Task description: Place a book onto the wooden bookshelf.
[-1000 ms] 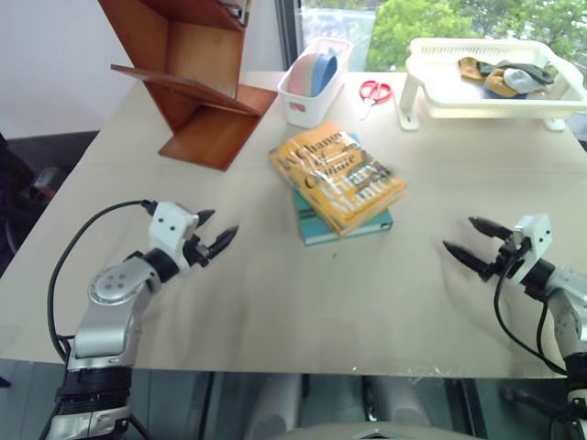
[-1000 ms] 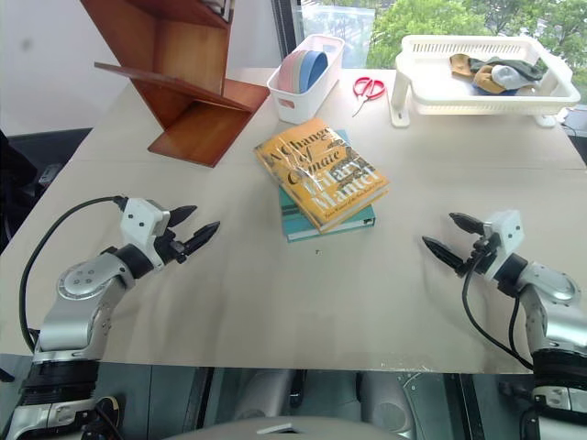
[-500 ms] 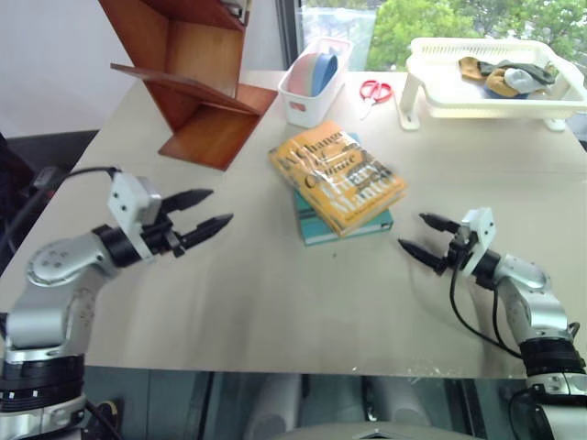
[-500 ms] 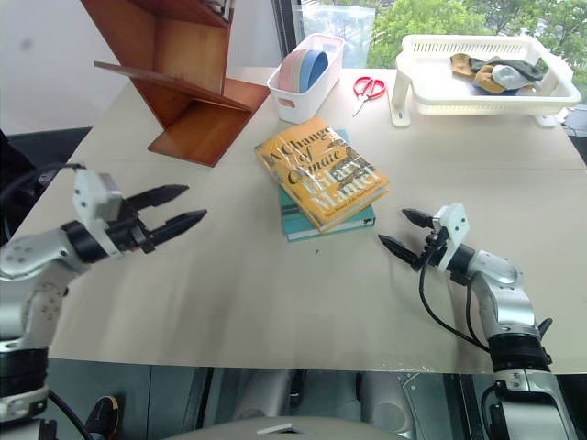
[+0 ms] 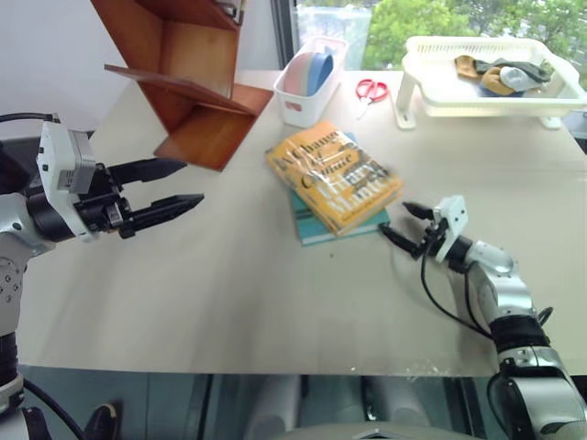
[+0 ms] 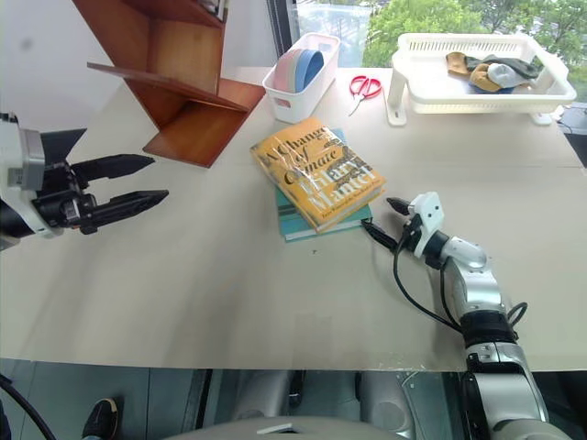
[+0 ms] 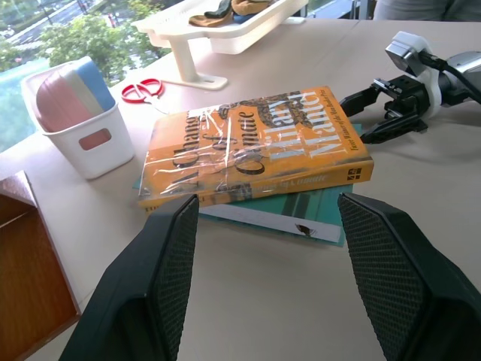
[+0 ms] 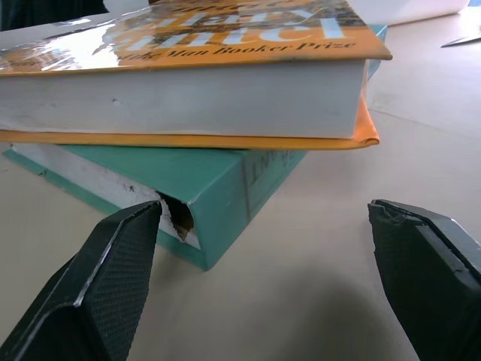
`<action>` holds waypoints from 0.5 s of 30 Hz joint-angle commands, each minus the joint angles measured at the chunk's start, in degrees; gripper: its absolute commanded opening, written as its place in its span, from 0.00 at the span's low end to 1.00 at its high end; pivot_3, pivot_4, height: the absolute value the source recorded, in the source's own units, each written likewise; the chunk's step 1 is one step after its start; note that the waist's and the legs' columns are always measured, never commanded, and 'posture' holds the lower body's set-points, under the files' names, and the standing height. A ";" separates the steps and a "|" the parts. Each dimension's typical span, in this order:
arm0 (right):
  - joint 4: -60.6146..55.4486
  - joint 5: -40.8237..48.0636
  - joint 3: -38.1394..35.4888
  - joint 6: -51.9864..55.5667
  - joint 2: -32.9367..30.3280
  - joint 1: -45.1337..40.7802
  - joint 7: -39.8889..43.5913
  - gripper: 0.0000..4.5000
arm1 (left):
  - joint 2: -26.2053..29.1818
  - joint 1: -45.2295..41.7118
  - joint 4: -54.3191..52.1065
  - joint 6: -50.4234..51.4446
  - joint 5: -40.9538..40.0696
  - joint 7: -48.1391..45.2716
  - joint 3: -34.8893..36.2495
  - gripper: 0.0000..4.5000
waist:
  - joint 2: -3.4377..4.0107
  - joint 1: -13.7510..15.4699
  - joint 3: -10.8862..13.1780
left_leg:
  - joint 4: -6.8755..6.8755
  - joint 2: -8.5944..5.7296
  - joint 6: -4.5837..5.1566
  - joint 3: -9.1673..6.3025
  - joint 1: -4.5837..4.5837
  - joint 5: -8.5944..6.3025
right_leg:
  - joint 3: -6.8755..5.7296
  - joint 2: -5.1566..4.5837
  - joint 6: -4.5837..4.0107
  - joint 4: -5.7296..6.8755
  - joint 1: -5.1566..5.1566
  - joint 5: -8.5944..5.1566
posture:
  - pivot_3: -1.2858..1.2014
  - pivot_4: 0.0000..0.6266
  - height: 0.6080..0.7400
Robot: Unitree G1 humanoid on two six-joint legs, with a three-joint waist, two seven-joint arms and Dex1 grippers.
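The book (image 5: 335,176), a yellow-orange paperback with dark lettering, lies flat on a teal book (image 5: 315,230) at the middle of the table. The wooden bookshelf (image 5: 183,82) stands at the far left, its slanted boards reddish-brown. My left gripper (image 5: 191,181) hovers open well above the table at the left, pointing toward the book (image 7: 255,143) and far from it. My right gripper (image 5: 396,218) is open and low, just off the near right corner of the stack. Its fingers (image 8: 113,278) flank the teal book's corner (image 8: 225,180) without touching it.
A white bin (image 5: 312,82) with coloured plates stands behind the books, red scissors (image 5: 372,90) beside it. A white rack (image 5: 486,82) holding cloth items sits at the far right. The table's near edge (image 5: 275,367) runs below both arms.
My left gripper has risen and drawn back toward the left, staying open. My right gripper has slid left along the table to the corner of the book stack.
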 commanded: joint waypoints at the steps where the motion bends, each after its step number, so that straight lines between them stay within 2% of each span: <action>1: 1.49 -1.17 -0.92 -2.08 0.82 -1.49 -3.58 1.00 | 0.90 -0.91 -0.82 -0.33 -0.20 -0.16 1.59 0.69 | -0.01 0.00 -0.01 | 0.00 0.03 0.00 0.02 0.01 0.00 | 0.02 0.02 0.00 0.01 0.00 0.00 | 0.52 0.24 1.00; 5: 3.20 -3.21 -1.34 -4.43 1.44 -2.23 -8.69 1.00 | 0.62 -0.90 -0.75 -0.68 0.23 -0.21 1.27 0.69 | -0.02 0.07 -0.01 | 0.00 0.04 0.00 0.07 0.02 0.00 | 0.09 0.03 0.00 0.03 -0.02 0.01 | 0.52 0.24 1.00; 11: 1.89 -8.61 0.87 -5.77 5.90 -0.43 -19.17 1.00 | -0.47 -1.03 -0.83 -1.22 0.88 0.08 -0.18 0.69 | -0.18 -0.14 -0.11 | 0.00 0.20 -0.01 0.19 0.08 0.00 | 0.27 0.20 -0.05 0.06 -0.07 0.04 | 0.52 0.24 1.00; 15: 0.96 -9.42 -0.73 -5.63 8.01 -0.32 -25.19 1.00 | -0.91 -1.17 -0.99 -1.03 1.10 0.17 -0.56 0.69 | -0.24 -0.33 -0.14 | -0.01 0.48 -0.05 0.32 0.18 0.01 | 0.42 0.48 -0.22 0.06 -0.07 0.15 | 0.52 0.24 1.00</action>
